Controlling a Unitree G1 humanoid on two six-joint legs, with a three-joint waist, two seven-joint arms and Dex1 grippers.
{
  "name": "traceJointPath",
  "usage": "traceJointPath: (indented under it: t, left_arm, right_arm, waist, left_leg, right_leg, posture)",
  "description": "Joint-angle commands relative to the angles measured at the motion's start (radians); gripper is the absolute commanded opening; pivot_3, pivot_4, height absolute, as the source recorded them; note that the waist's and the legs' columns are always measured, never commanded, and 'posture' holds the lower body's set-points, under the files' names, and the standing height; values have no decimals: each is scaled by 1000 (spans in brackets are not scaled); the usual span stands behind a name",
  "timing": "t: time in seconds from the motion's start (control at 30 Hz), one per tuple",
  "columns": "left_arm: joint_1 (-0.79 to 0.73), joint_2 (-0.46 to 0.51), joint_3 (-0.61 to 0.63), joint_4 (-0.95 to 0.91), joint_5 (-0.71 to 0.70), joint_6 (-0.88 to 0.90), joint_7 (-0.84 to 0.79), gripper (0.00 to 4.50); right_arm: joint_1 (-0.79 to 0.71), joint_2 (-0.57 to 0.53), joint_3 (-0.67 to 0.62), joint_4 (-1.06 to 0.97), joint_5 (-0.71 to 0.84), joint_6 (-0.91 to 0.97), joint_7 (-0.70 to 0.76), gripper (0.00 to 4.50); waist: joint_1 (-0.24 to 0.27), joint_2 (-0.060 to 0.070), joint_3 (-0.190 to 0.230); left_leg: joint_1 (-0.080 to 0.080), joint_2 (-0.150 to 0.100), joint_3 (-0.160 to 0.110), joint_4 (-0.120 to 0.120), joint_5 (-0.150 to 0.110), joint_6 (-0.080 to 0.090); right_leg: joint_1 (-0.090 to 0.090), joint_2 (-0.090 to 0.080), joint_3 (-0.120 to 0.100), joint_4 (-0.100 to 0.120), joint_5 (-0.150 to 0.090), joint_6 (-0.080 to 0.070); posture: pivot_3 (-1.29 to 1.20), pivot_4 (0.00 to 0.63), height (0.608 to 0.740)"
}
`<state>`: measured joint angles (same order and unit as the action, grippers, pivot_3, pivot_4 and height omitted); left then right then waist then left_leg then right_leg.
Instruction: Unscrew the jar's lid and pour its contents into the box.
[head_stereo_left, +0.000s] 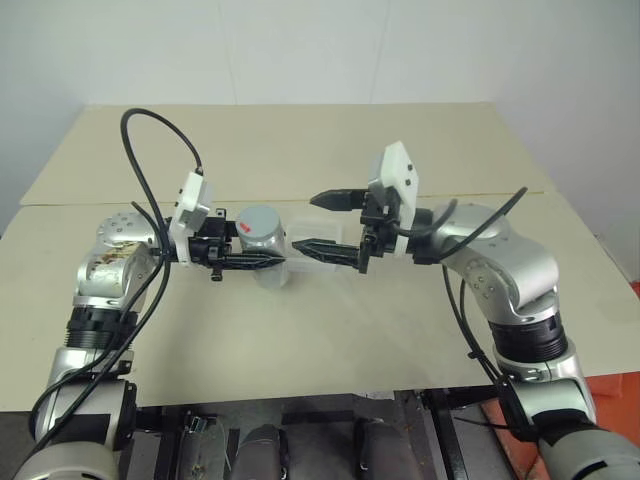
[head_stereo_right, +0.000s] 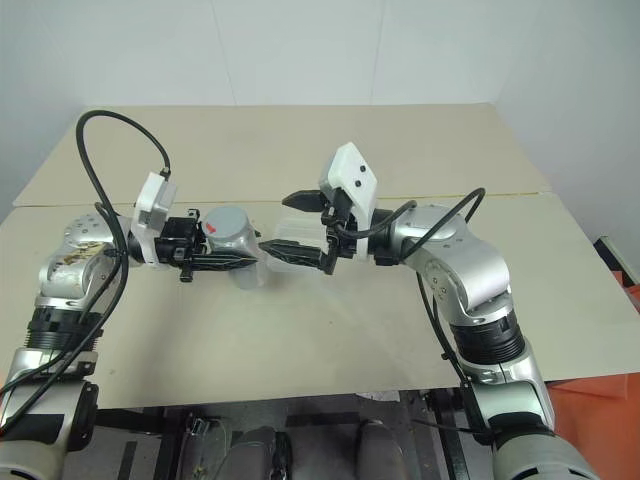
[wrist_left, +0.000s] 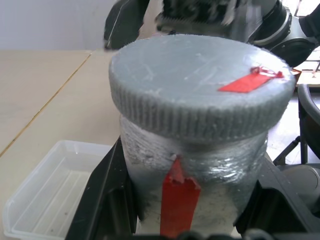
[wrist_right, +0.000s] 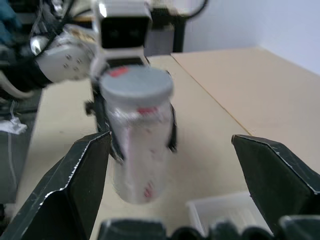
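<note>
The left gripper (head_stereo_left: 262, 260) is clamped on the jar (head_stereo_left: 266, 245), which stands upright above the table (head_stereo_left: 300, 150); its lid (wrist_left: 200, 82) is on top; the right gripper (head_stereo_left: 322, 223), jaws wide apart, waits at three o'clock from the jar; the box (wrist_left: 45, 200) sits underneath.

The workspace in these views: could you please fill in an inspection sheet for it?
Surface: beige table, a seam running across it.
Job's things: jar held upright above the table, grey lid on, red mark on top; clear box on the table by the jar, nothing seen inside; contents not visible.
Clutter: nothing seen.
Grippers: left claw shut on the jar; right claw open, facing the jar, not touching.
Cables: black cables looping over both arms.
Surroundings: white wall behind.
</note>
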<state>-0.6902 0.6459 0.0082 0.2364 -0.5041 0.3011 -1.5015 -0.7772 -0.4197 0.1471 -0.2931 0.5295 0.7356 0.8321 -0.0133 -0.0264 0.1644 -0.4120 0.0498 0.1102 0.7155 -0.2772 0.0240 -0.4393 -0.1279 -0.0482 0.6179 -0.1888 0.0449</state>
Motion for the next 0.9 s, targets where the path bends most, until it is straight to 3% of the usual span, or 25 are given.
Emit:
traceJointPath:
  t: [0.03,0.37,0.9]
  left_arm:
    - [-29,-3,3,-6,3,-17,0,1964]
    - [-41,-10,-15,5,30,-42,-11,1964]
    - [-18,-7,-15,-7,35,-58,-5,1964]
  right_arm:
    - [-33,22,0,-61,29,23,-21,4456]
    - [-105,103,55,-35,5,106,-108,4456]
    - [-179,116,98,5,-3,195,-138,4456]
  waist:
    - [0,0,0]
    - [0,0,0]
    - [0,0,0]
  left_leg:
    - [0,0,0,0,0,0]
    - [0,0,0,0,0,0]
    - [0,0,0,0,0,0]
  right_leg:
    - [0,0,0,0,0,0]
    - [0,0,0,0,0,0]
    - [0,0,0,0,0,0]
  posture:
    - [0,150,740]
    - [0,150,740]
    - [0,150,740]
